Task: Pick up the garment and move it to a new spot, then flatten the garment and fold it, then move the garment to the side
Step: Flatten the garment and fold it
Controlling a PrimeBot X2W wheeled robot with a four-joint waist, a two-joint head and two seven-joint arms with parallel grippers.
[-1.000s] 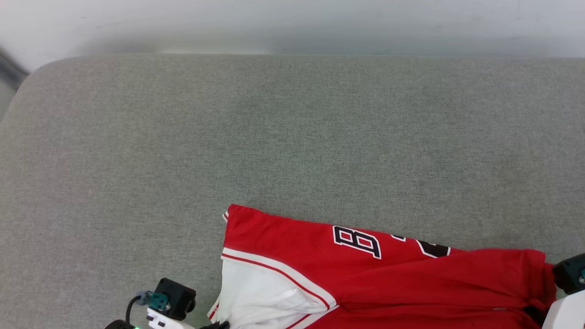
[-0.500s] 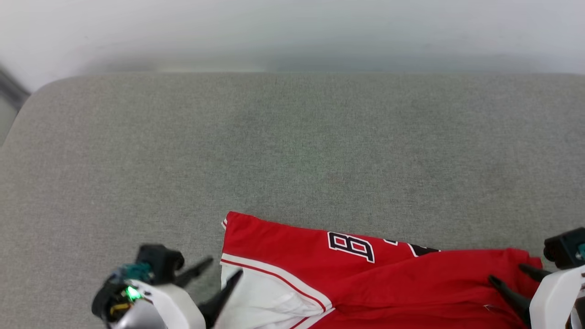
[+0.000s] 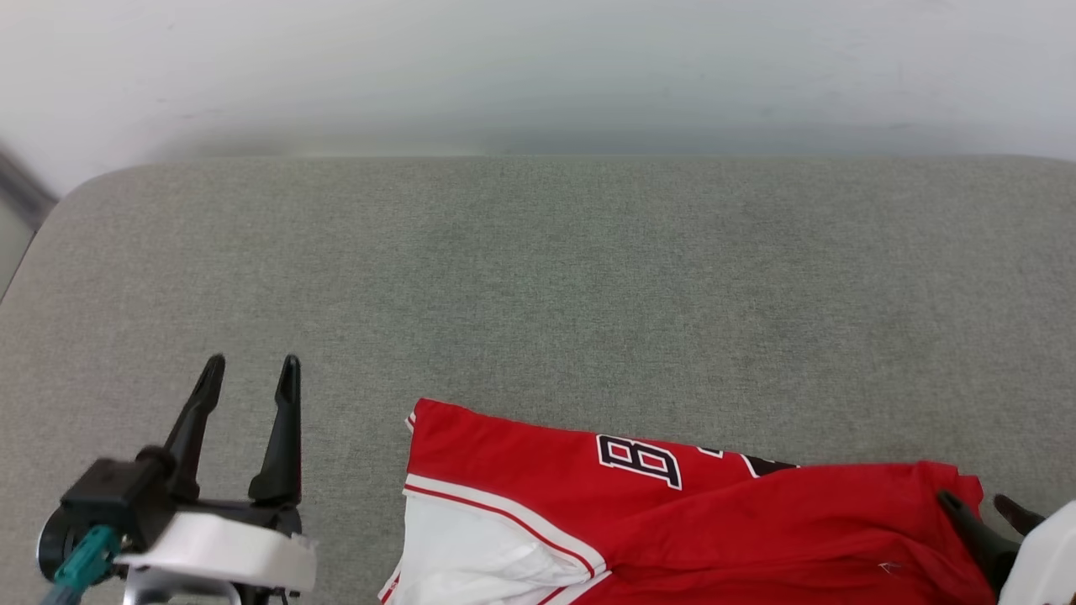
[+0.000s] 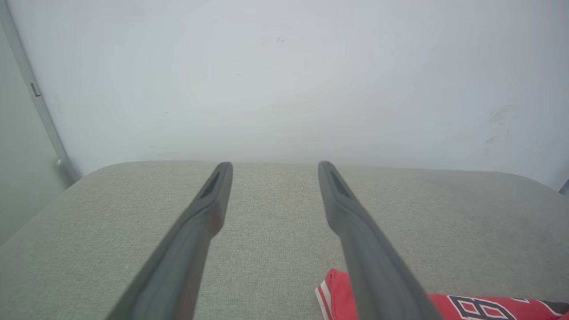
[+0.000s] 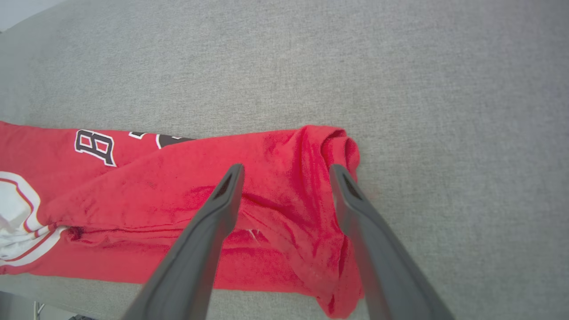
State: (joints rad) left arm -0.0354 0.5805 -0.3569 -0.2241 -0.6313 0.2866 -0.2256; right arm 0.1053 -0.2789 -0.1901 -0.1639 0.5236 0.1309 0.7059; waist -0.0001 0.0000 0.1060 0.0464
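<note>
Grey woven upholstery (image 3: 538, 277) stretches wide beneath a plain white wall (image 3: 538, 67), with a rounded corner at the far left.

At the lower left of the head view, the left gripper (image 3: 254, 361) has its two dark fingers spread wide with nothing between them. They point away from the robot over bare grey fabric. In the left wrist view the same fingers (image 4: 213, 209) frame mostly upholstery and wall. Behind them are a black mount, a pale wrist housing (image 3: 218, 546) and a teal connector (image 3: 84, 559).

The right gripper (image 3: 973, 499) is also spread wide and grips nothing. Seen from the right wrist, its fingers (image 5: 222, 200) straddle the bunched right end of the garment (image 3: 756, 521). Whether the tips touch the cloth cannot be told.

The garment lies along the near edge of the surface, from the middle out to the robot's right and clear of the left gripper. At its left end is a white sleeve with red-and-white striped trim. A black, white-outlined "B" faces up, and a red layer folded over covers part of the characters beside it. The right end is wrinkled and rolled into a lump.
</note>
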